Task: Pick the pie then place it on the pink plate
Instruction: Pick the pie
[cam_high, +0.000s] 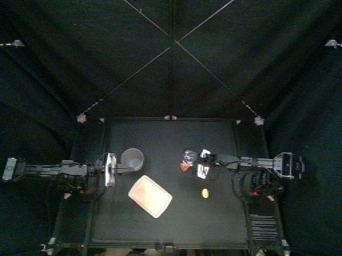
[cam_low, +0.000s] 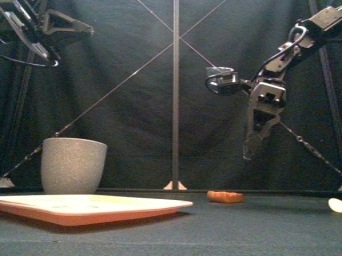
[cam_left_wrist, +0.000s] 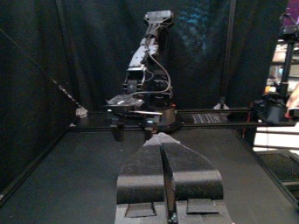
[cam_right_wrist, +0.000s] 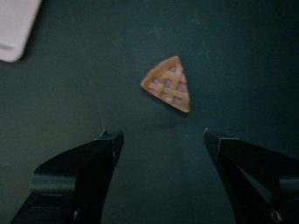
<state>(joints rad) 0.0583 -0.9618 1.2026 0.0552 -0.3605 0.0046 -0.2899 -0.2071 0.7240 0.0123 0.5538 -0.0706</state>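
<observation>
Right gripper (cam_right_wrist: 163, 136) is hanging with its jaws spread wide, gripping nothing, right over the pie (cam_right_wrist: 167, 83). The pie is lying flat on the table (cam_right_wrist: 70, 96), apart from the pink plate (cam_high: 151, 195). Left gripper (cam_left_wrist: 163, 150) is sitting at the left side, jaws pressed together on nothing. The plate is showing bare, and I can't tell what the grey cup (cam_low: 74, 165) is holding. I'm counting one pie, one plate, one cup and one small yellow toy (cam_high: 205, 190).
</observation>
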